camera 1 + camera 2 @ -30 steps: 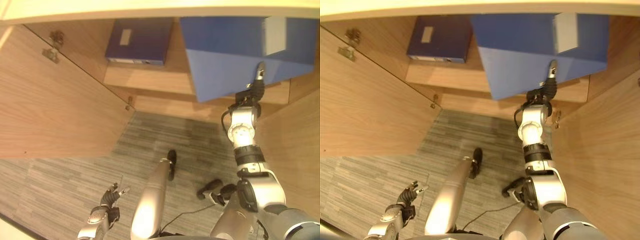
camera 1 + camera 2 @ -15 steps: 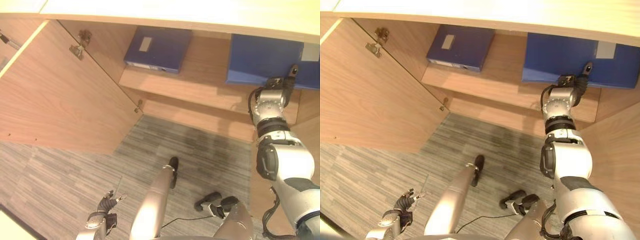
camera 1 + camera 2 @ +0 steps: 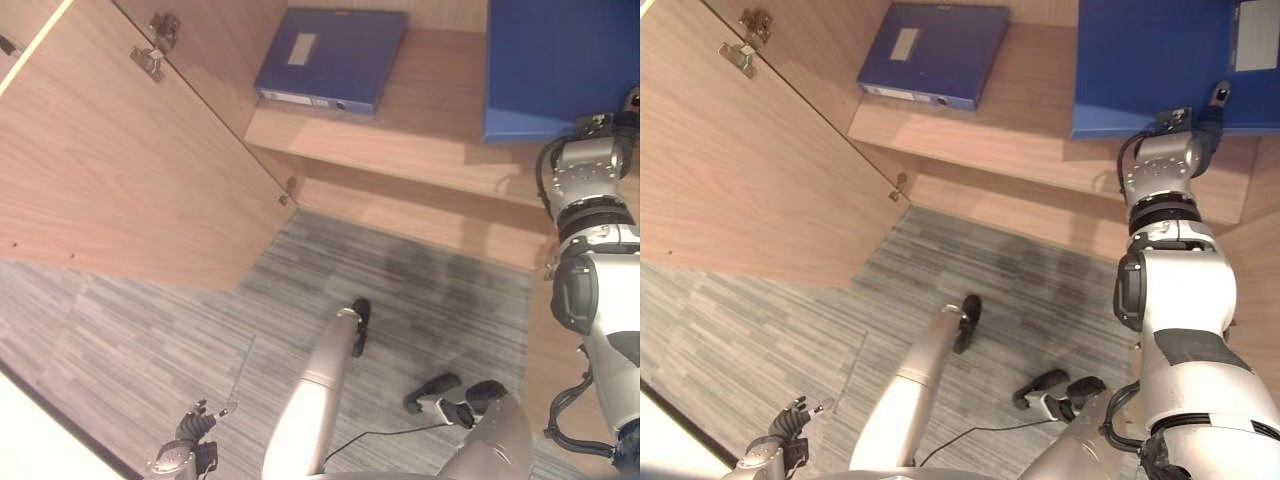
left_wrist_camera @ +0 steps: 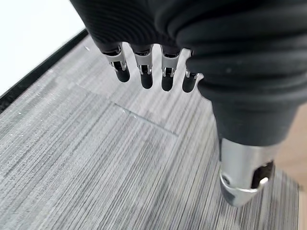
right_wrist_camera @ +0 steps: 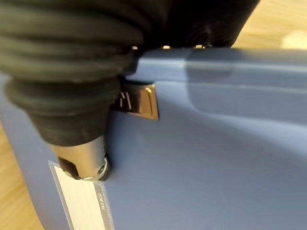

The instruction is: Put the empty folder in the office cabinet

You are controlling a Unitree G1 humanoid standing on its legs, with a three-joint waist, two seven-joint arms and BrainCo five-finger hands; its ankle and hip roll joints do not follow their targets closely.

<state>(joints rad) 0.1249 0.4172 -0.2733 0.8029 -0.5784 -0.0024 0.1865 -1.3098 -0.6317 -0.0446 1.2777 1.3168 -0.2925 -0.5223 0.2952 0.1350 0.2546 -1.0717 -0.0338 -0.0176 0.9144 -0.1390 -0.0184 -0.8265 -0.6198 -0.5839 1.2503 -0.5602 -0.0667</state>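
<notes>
1. While our right arm reaches up toward the wooden cabinet shelf (image 3: 1040, 150), the right hand (image 3: 1212, 110) sits at the front edge of the large blue file folder (image 3: 1150, 70), which lies flat at the shelf's right end.
2. Our right wrist view shows the thumb (image 5: 84, 160) lying against the folder's blue face beside its white label (image 5: 84, 203), with the dark ribbed cover above the folder's upper edge; the fingers are hidden past that edge, so we cannot tell whether they grip it or lie loose.
3. We see a second, smaller blue folder (image 3: 330, 60) lying flat at the shelf's left end, well apart from the large one.
4. Our left arm hangs low, and the left hand (image 3: 190, 440) hovers over the grey striped carpet floor (image 3: 150, 330), holding nothing; its fingers (image 4: 144, 72) are relaxed and spread in a row in the wrist view, the thumb (image 4: 242, 177) apart from them.
5. We note the open wooden cabinet door (image 3: 110, 170) standing at the left, its metal hinge (image 3: 152, 52) near the top edge; the large folder is cut off at the upper and right borders of the head views.
</notes>
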